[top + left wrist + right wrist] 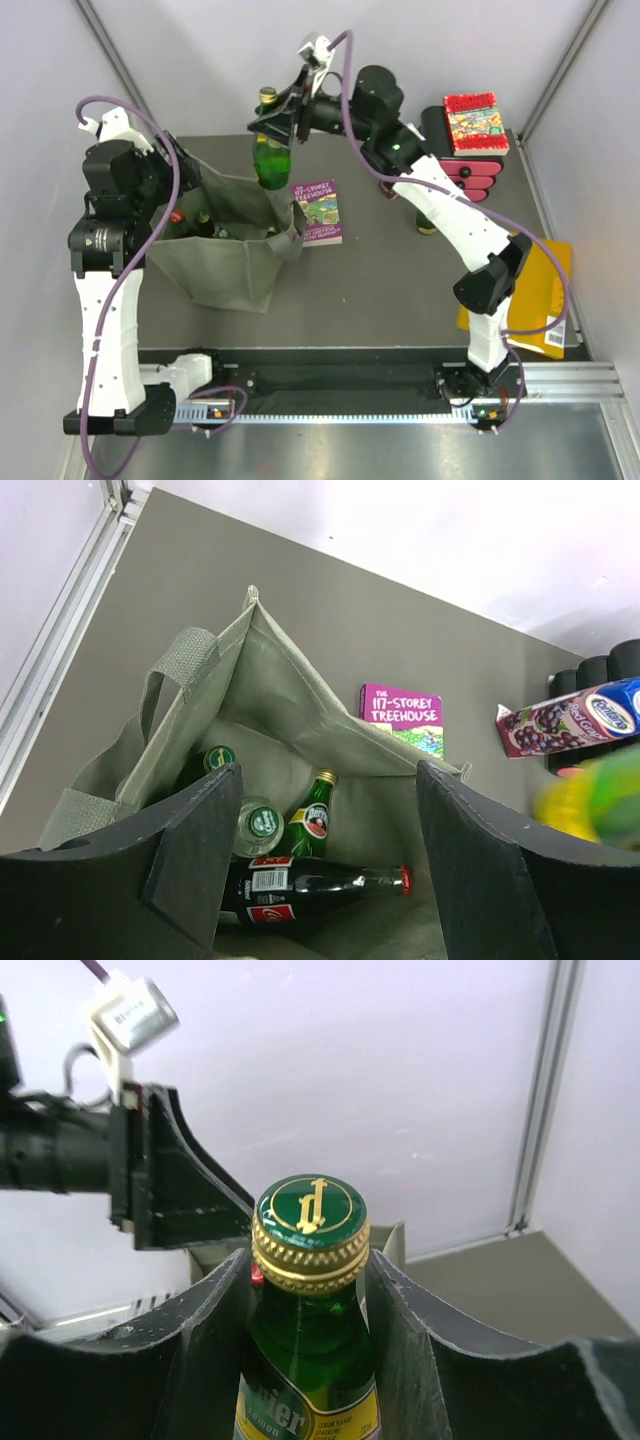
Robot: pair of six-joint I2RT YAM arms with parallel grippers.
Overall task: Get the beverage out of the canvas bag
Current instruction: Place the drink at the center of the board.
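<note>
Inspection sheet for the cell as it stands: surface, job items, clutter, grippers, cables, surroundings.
surface: dark grey table, matte.
job's things: canvas bag open, slumped at left; green bottle held up at its far rim; cola bottle and other bottles inside.
clutter: purple book beside bag; pink drawer box with red-edged book on top; juice carton.
grippers: right gripper shut on green bottle's neck; left gripper open over bag mouth.
cables: purple cables looped along both arms.
surroundings: white walls; yellow envelope on table's right edge.
</note>
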